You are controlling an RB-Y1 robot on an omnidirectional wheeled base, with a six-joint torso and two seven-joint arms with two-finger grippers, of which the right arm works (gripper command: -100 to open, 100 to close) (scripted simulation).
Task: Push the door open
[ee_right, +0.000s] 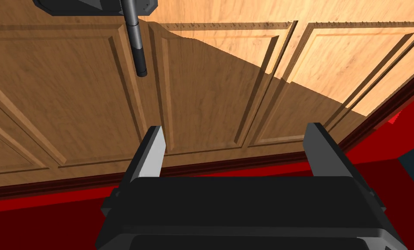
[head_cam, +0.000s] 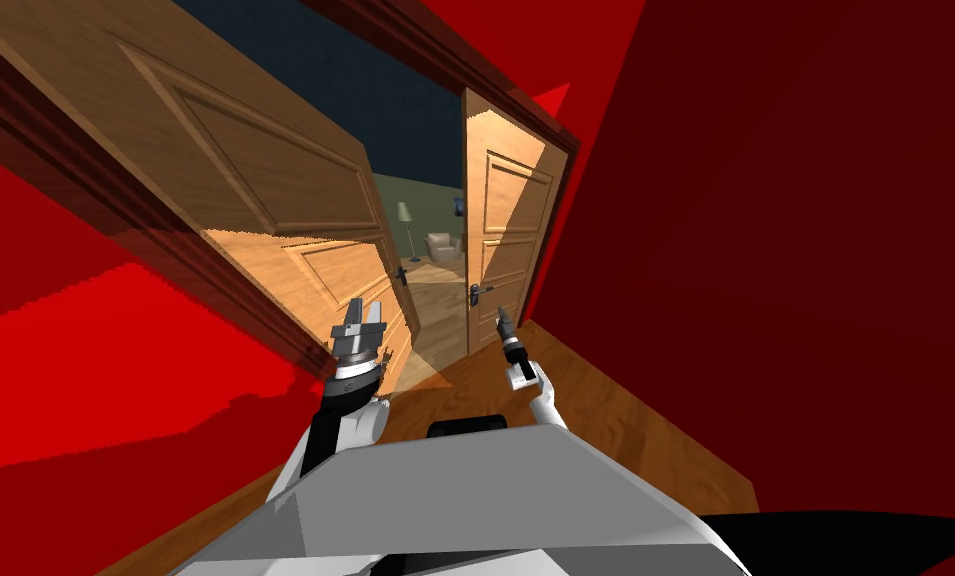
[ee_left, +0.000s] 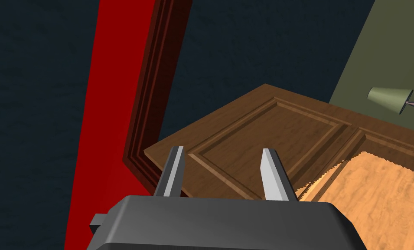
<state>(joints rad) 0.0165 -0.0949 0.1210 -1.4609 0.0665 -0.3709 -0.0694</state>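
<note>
Pushing open a wooden double door [head_cam: 265, 170] in its dark frame [head_cam: 85, 168], already parted down the middle onto a room with a lamp [head_cam: 404, 212] and armchair [head_cam: 443, 245]. Working the left gripper [head_cam: 365, 308], fingers spread, at the left leaf's lower panel. Holding the right gripper [head_cam: 501, 315], fingers likewise spread, beside the right leaf's handle [head_cam: 480, 291]. Judging the job roughly half done, with widening the gap left.

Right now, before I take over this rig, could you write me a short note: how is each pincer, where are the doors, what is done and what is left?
Left pincer: open, empty, close to the left brown wooden panelled door leaf; I cannot tell if it touches.
Right pincer: open, empty, facing the right wooden door leaf, near its dark lever handle.
Done: both leaves stand ajar, with a gap between them.
Left: push the leaves wider.
</note>
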